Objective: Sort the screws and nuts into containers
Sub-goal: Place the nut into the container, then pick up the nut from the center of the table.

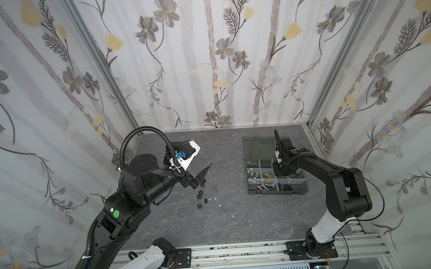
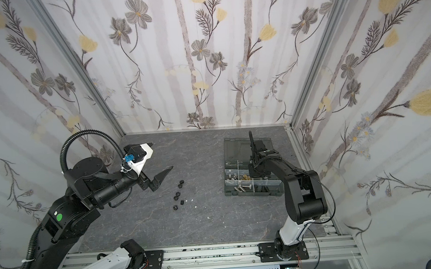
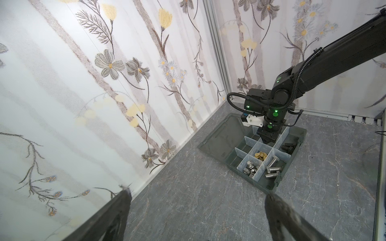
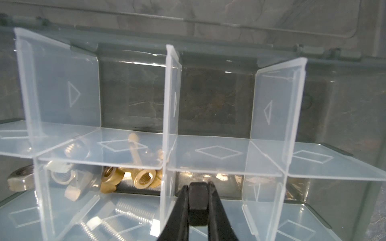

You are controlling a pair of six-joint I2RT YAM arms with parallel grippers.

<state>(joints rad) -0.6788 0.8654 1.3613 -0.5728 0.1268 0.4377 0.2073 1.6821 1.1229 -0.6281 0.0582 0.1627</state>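
A black nut point(image 4: 198, 205) sits clamped in the right tool point(image 4: 198, 186) between clear dividers point(image 4: 170, 125), brass nuts point(image 4: 144, 177) alongside; left tool point(image 3: 197, 192) gapes.

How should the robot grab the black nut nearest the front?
Probably from straight above, pinching the nut across two opposite outer flats. It seems to lie flat, hole up, a little apart from the other nuts, so there is room on either side.

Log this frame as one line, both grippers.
right gripper: shut on black nut, over organizer box compartment beside brass nuts | left gripper: open, empty, above table | loose black nuts: on table, unsorted
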